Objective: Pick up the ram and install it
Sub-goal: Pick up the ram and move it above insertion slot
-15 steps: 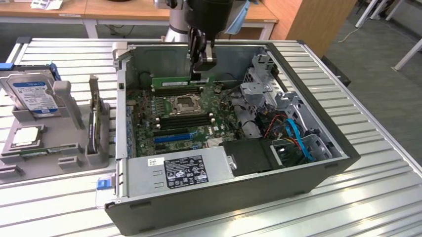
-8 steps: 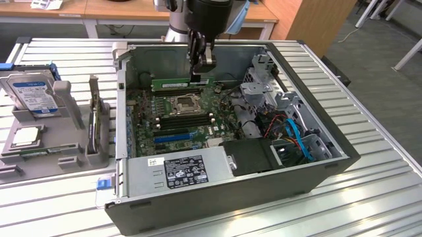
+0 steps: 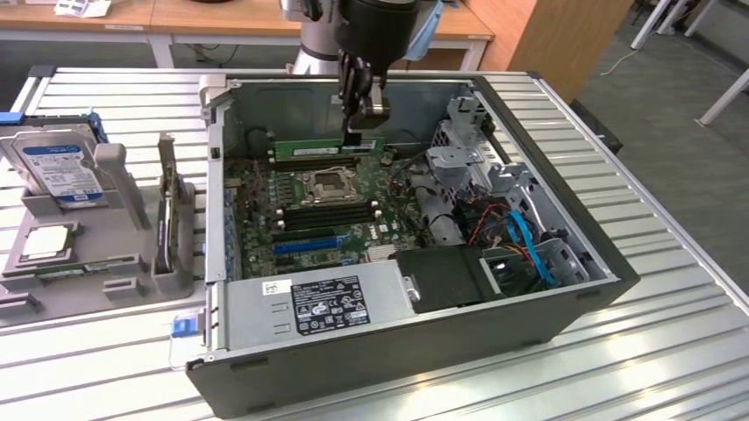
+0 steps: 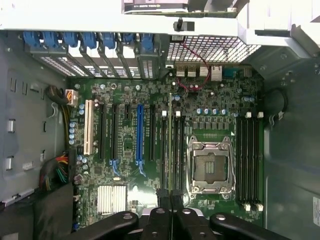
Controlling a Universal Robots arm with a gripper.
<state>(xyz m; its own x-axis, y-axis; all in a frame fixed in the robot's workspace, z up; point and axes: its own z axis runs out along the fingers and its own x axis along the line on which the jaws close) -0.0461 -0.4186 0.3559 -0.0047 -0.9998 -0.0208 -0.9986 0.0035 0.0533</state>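
Gripper: clamped on the long flat green circuit-board ram, top edge.
Handling: I judge it light, stiff, fragile.

Ribbed metal table, gleaming at five o'clock in the exterior view. Wooden desks at eleven o'clock, wooden panel at one, grey floor at two, white legs crossing it.

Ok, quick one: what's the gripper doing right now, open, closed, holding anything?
gripper: fingers closed on the ram, held above the motherboard.
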